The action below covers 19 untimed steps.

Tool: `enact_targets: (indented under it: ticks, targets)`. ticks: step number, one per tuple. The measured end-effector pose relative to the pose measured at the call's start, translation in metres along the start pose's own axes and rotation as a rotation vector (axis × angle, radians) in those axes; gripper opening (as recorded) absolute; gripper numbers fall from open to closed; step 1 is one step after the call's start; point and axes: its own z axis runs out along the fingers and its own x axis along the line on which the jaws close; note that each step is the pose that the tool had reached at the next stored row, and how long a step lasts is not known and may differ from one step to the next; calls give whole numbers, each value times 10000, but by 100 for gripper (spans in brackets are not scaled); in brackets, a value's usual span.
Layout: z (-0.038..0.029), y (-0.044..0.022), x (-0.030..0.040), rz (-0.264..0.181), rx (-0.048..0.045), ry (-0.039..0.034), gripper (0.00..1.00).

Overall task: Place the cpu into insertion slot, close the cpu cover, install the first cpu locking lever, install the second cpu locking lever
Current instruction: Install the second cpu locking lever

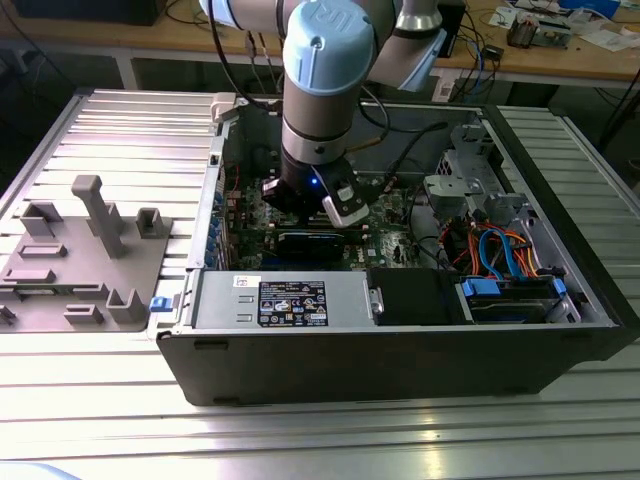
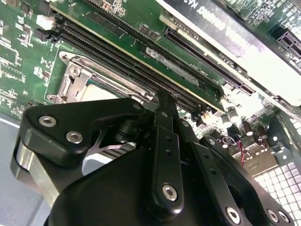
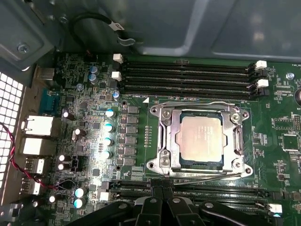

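In the first wrist view the cpu (image 3: 201, 138) lies flat in the insertion slot (image 3: 155, 165), its silver top showing through the window of the cpu cover (image 3: 165, 136), which is folded down over it. One thin wire lever (image 3: 197, 102) runs along the socket's far edge, and another wire lever (image 3: 202, 176) along the edge nearest the fingers. My gripper (image 3: 161, 189) is shut with nothing visible between its fingers, beside that near edge over the memory slots. In the second wrist view the gripper (image 2: 164, 101) is just past the socket (image 2: 70, 77). The exterior view has the arm (image 1: 315, 120) reaching down into the computer case.
Long black memory slots (image 3: 188, 70) flank the socket on both sides. A long black card (image 2: 225, 28) stands beyond them. Capacitors (image 3: 109, 127) and rear ports (image 3: 37, 126) sit to one side. The power supply (image 1: 290, 300), coloured cables (image 1: 500, 250) and a grey fixture tray (image 1: 80, 260) surround the work area.
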Motion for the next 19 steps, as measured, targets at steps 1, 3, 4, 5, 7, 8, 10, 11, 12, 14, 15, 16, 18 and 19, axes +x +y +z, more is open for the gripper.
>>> enact_targets:
  ticks: [1, 3, 4, 5, 7, 8, 10, 11, 12, 14, 15, 16, 18, 19]
  targets:
    - [16, -3, 11, -1, -19, -1, 11]
    - [34, -6, 26, -3, -105, -6, 11]
    - [39, -7, 29, -6, -146, -8, 11]
    - [43, -8, 31, -7, -196, -11, 11]
    - [54, -10, 36, -6, -280, -16, 11]
    - [59, -11, 38, -7, -314, -18, 11]
    - [76, -14, 45, -10, -423, -24, 11]
    - [82, -15, 47, -10, -448, -26, 11]
    - [88, -16, 50, -11, -474, -27, 11]
    - [107, -21, 56, -12, -536, -31, 11]
    - [116, -22, 60, -12, -563, -32, 11]
    - [121, -23, 63, -14, -585, -33, 11]
    - [129, -26, 69, -15, -630, -35, 11]
    - [133, -26, 74, -16, -667, -36, 11]
